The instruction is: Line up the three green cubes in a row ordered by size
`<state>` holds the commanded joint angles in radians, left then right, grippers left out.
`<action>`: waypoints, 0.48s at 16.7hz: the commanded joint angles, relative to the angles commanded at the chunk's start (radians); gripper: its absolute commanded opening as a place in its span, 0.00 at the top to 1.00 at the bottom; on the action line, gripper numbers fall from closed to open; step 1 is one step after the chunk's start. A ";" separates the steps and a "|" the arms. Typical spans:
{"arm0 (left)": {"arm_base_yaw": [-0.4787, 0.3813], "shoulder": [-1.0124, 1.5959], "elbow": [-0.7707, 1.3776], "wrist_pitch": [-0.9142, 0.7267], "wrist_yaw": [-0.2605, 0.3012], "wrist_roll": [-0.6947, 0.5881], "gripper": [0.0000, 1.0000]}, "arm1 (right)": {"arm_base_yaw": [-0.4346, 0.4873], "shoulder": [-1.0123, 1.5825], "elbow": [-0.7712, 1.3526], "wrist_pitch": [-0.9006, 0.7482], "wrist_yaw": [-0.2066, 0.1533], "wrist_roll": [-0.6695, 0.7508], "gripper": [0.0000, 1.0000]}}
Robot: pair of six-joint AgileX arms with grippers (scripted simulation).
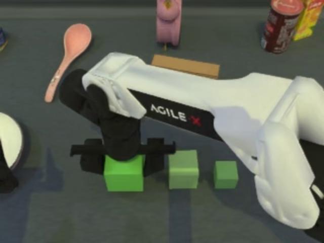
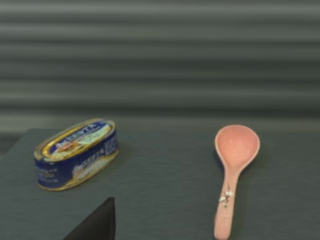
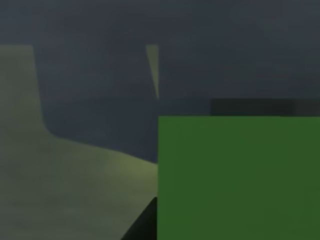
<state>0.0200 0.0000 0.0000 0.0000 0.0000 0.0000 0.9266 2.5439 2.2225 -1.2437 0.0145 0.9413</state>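
The three green cubes sit in a row toward the near edge of the surface (image 1: 30,223) — the large bright green cube (image 1: 124,174) on the left, the medium paler cube (image 1: 183,169) in the middle, the small cube (image 1: 226,174) on the right, each just apart from its neighbour and roughly level with it. Judged from the top view, the ordering by size appears done; what seems left is for the right arm to let go of the large cube and lift clear, and perhaps a slight nudge if the line is to be truer.

The right hand (image 1: 123,162) is lowered over the large cube, its two dark fingers standing on the cube's left and right sides. They look close against the faces, but whether they grip or have eased a little off cannot be told from above. The right wrist view is filled on one side by the cube's green face (image 3: 235,175) and shows no more of the grip.

The left arm is parked at the far left of the surface; only a dark part of it shows there, and its hand's opening cannot be judged. Its wrist camera looks out on a pink spoon (image 2: 231,172) and an oval blue tin (image 2: 75,152). Behind the row lie a tan wooden block (image 1: 186,66), a pink figure (image 1: 168,20) and a dark red can (image 1: 281,25) — none of them in the way.
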 joint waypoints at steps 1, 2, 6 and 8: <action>0.000 0.000 0.000 0.000 0.000 0.000 0.00 | 0.000 0.000 0.000 0.000 0.000 0.000 0.55; 0.000 0.000 0.000 0.000 0.000 0.000 0.00 | 0.000 0.000 0.000 0.000 0.000 0.000 0.47; 0.000 0.000 0.000 0.000 0.000 0.000 0.00 | 0.000 0.000 0.000 0.000 0.000 0.000 0.17; 0.000 0.000 0.000 0.000 0.000 0.000 0.00 | 0.000 0.000 0.000 0.000 0.000 0.000 0.02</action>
<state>0.0200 0.0000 0.0000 0.0000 0.0000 0.0000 0.9266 2.5439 2.2225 -1.2437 0.0145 0.9413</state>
